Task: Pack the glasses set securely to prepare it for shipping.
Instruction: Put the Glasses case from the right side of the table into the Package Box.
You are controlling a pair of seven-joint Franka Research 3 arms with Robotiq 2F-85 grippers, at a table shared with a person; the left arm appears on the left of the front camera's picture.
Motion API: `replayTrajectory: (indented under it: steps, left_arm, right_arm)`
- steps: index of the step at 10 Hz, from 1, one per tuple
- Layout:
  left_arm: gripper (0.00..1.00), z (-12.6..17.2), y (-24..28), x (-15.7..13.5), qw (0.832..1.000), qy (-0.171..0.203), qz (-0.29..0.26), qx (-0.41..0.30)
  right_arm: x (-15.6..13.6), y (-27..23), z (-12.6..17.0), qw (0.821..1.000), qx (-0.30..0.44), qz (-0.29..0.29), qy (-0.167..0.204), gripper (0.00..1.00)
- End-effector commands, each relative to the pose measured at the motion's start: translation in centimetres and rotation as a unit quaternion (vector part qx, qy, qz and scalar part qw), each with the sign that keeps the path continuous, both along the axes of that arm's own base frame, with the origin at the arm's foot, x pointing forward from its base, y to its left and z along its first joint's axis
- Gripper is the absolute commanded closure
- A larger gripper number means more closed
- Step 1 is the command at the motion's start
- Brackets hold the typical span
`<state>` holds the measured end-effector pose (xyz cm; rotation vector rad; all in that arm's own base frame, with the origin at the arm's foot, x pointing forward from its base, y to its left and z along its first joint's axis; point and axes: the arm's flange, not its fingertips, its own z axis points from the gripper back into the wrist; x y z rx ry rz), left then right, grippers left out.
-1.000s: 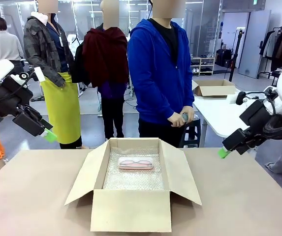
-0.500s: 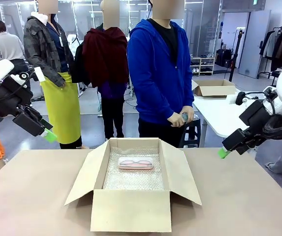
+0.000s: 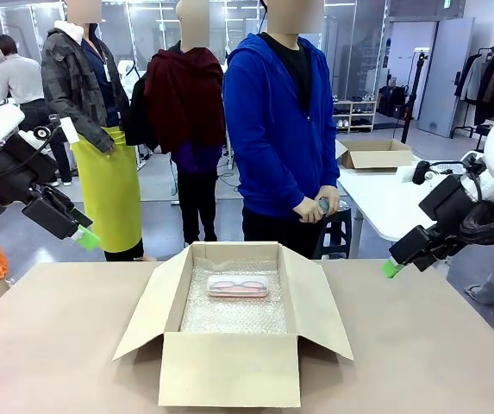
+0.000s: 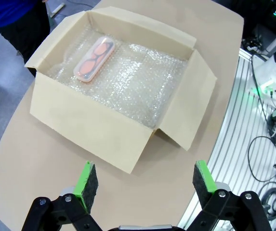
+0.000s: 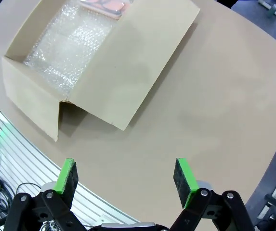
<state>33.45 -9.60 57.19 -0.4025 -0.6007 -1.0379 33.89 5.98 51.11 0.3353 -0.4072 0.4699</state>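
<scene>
Bright workroom, a wide tan bench in front. Raised above its left side, the left pincer, green pads spread wide, pinching nothing. Likewise at the right, the right pincer, spread and empty. Between them, mid-bench, a large brown cardboard box, flaps open, lined with clear bubble wrap. On that wrap, by the far wall, the pale pink translucent oblong glasses case, lying flat. Beyond the box, a person in a blue hooded top, hands together.
</scene>
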Motion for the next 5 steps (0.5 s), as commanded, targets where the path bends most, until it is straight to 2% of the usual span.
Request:
replayTrajectory:
  steps: [1, 5]
  left_arm:
    - [0.00, 0.22, 0.28, 0.08, 1.000, -0.002, -0.012, -0.008]
    - [0.00, 0.22, 0.28, 0.08, 1.000, -0.002, -0.012, -0.008]
  right_arm:
    - [0.13, -0.02, 0.09, 1.000, -0.002, 0.007, -0.009, 0.00]
    - [0.13, -0.02, 0.09, 1.000, -0.002, 0.007, -0.009, 0.00]
